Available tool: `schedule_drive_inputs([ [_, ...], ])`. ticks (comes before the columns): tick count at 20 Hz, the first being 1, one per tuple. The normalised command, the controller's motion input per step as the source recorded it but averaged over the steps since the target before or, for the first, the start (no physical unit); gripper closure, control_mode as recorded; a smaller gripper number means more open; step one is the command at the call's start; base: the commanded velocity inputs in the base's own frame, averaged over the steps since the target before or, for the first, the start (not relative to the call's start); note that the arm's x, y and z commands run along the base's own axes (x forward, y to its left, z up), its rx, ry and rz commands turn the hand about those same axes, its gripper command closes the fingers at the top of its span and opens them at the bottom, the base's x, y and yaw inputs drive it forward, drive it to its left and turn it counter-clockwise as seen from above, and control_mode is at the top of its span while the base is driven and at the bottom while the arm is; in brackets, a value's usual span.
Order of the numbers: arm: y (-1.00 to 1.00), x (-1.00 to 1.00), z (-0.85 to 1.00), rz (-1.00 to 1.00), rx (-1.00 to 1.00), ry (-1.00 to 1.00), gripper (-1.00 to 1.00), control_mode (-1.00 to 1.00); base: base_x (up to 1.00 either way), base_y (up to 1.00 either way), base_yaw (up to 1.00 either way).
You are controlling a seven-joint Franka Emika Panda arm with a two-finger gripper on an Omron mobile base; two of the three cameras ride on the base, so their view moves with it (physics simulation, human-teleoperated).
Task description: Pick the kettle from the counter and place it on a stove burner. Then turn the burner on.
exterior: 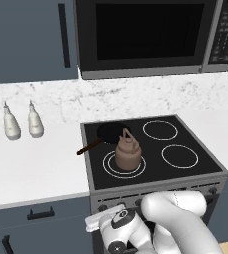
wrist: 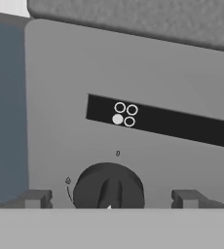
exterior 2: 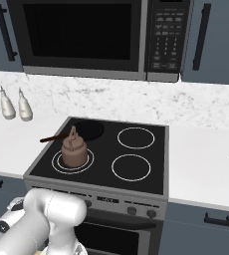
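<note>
Kettle point(exterior: 128, 153), small squat brown-copper with arched loop handle and knobbed lid, sat upright on front-left burner ring point(exterior: 111, 168) of black glass stovetop point(exterior: 185, 173), off the surface.

Largest first: flat white marbled surface point(exterior: 31, 168) ran on both sides of the stove, matching backsplash point(exterior: 56, 101) behind it, dark grey-blue cabinet fronts point(exterior: 27, 39) above and below. Black-and-steel microwave point(exterior: 150, 34) hung over the stove, keypad at its right side. Stovetop carried four white-ringed burners. Black frying pan point(exterior: 111, 132) with brown handle point(exterior: 88, 147) lay on rear-left burner, just behind the kettle, handle sticking out left over the stove edge. Grey stove control panel point(exterior 2: 131, 201) ran along the front edge with a row of dark knobs. Two white bottles point(exterior: 22, 123) stood side by side on the surface left of the stove, near the backsplash, well apart from the kettle.

White robot arm was bent low in front of the stove, at knob level. In the hand view the end effector point(wrist: 109, 199) faced the grey control panel up close, jaws spread wide, one dark finger tip point(wrist: 36, 198) on each side of a round dark knob point(wrist: 109, 189), not gripping it. Black burner-indicator strip point(wrist: 162, 121) above the knob showed four small circles, lower-left one filled white.
</note>
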Motion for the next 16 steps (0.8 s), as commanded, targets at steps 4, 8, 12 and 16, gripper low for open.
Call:
schedule_drive_inputs([
  [4,0.0,0.0,0.0,0.0,0.0,0.0,1.0,-1.0,0.0,0.0,0.0],
  [8,0.01,0.0,0.0,0.0,0.0,0.0,1.0,-1.0,0.0,0.0,0.0],
  [12,0.05,0.0,0.0,0.0,0.0,0.0,1.0,-1.0,0.0,0.0,0.0],
  [16,0.01,-0.06,0.03,0.0,-0.02,0.0,1.0,-1.0,0.0,0.0,0.0],
])
